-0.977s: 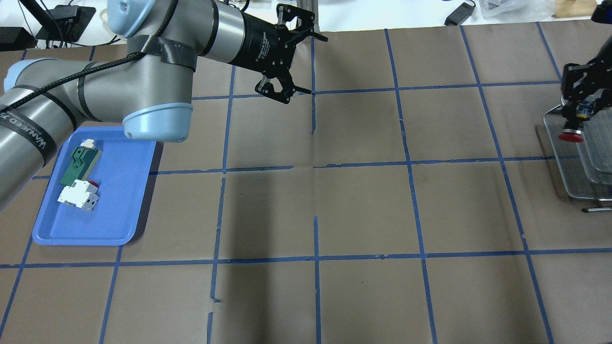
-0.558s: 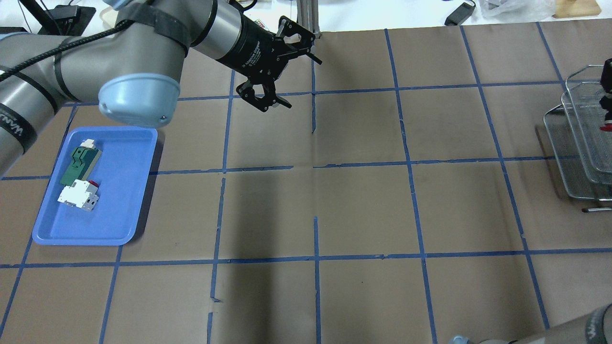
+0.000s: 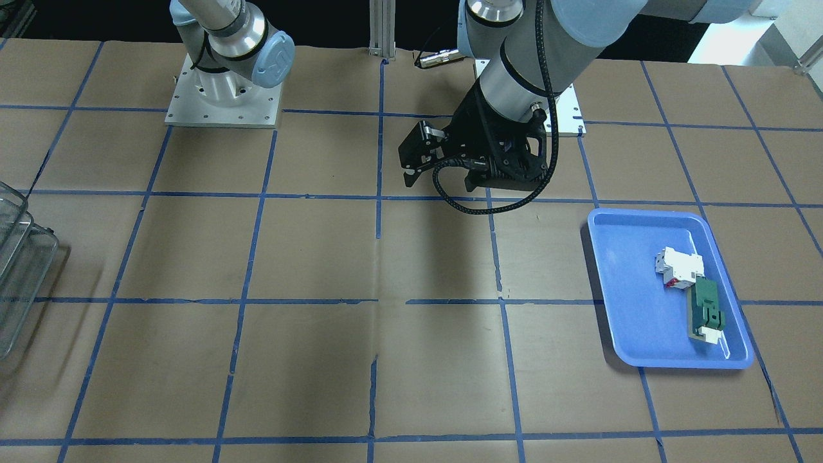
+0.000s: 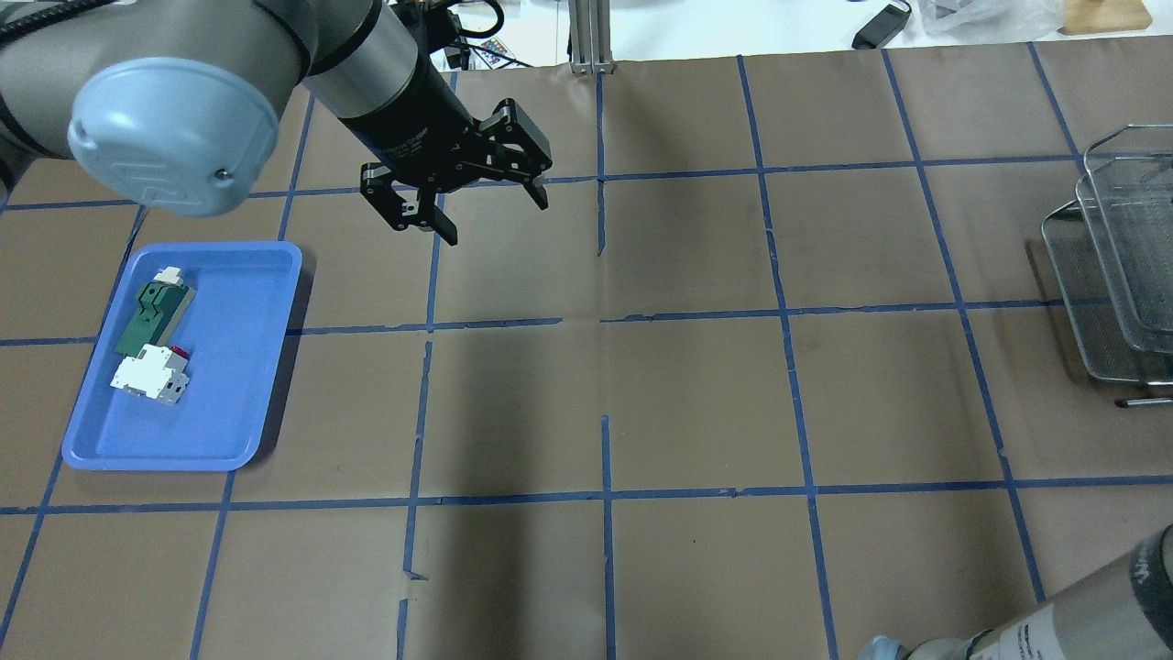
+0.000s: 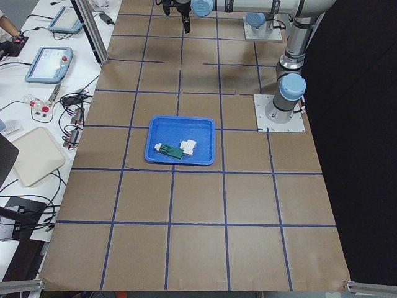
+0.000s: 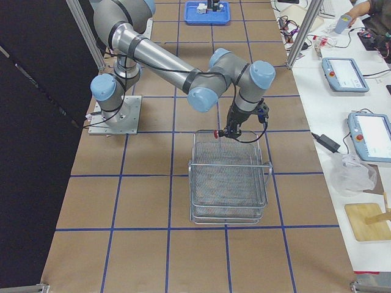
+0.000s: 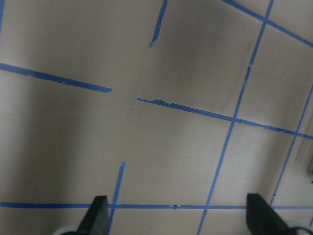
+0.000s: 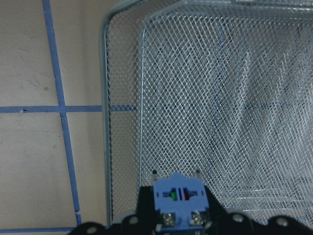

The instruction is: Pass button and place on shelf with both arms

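Right, the hand-over looks finished to me and I'm in the placing step. The right arm (image 6: 183,67) reaches out to the table's right-hand end, where the wire-mesh shelf (image 6: 229,183) stands. The left arm (image 4: 174,119) is near the table's far edge, well apart from the shelf. The left gripper (image 4: 492,215) has its fingers spread wide with nothing between them, only bare paper below in its wrist view.

The right gripper (image 8: 180,218) is closed on the button (image 8: 180,195). Its greyish-blue base faces the wrist camera, black fingers on either side. In the right side view the red cap (image 6: 218,133) sits at the shelf's rim on the side toward the table's middle. I can't tell whether the button touches the mesh yet.

Next, I judge, the right gripper opens and lets the button go over the tier. The button should rest on the mesh before the fingers part, then the arm lifts straight up. Letting go too early could see it roll on its round cap.

The table (image 4: 696,403) is covered in brown paper with a blue tape grid. A blue tray (image 4: 229,403) lies near its left-hand end, holding a green flat component (image 4: 151,316) and a white block component (image 4: 147,378) touching each other. Beyond the far edge a white bench carries teach pendants (image 6: 345,74) and cables.
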You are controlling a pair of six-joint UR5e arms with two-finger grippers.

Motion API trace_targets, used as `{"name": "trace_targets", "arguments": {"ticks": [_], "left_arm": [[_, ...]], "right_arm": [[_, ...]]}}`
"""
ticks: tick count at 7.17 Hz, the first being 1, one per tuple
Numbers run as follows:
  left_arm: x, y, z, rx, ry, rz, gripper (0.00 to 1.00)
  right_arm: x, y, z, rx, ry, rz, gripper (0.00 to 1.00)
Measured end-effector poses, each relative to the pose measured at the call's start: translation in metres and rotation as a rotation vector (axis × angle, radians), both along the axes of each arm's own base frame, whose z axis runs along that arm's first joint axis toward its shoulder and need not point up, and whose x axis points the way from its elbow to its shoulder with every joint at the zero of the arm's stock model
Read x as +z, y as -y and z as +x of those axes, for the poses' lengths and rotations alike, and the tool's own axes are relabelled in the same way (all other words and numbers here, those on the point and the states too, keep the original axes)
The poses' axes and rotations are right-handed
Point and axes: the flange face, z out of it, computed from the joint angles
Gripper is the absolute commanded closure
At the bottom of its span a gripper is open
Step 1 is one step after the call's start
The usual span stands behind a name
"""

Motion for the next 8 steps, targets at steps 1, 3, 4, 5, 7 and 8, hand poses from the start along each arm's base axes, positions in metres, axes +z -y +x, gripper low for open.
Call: {"name": "trace_targets", "arguments": {"ticks": [1, 3, 4, 5, 7, 8], "left_arm": [[0.003, -0.010, 0.011, -0.110, 0.080, -0.015, 0.00], [0.010, -0.016, 0.029, -0.243, 0.164, -0.038, 0.00], [0.013, -0.016, 0.035, -0.286, 0.180, -0.053, 0.00], [0.015, -0.013, 0.045, -0.304, 0.197, -0.068, 0.00], [0.020, -0.007, 0.066, -0.292, 0.213, -0.085, 0.00], [0.022, -0.007, 0.070, -0.286, 0.215, -0.089, 0.00]], "right_arm": [[-0.004, 0.001, -0.003, -0.001, -0.002, 0.001, 0.51], [-0.012, 0.000, -0.010, 0.000, -0.004, 0.020, 0.10], [-0.013, -0.002, -0.013, 0.012, -0.021, 0.035, 0.03], [-0.012, -0.003, -0.015, 0.023, -0.032, 0.043, 0.00], [0.002, -0.007, -0.012, 0.033, -0.042, 0.036, 0.00], [0.021, -0.012, 0.000, 0.039, -0.040, 0.009, 0.00]]}}
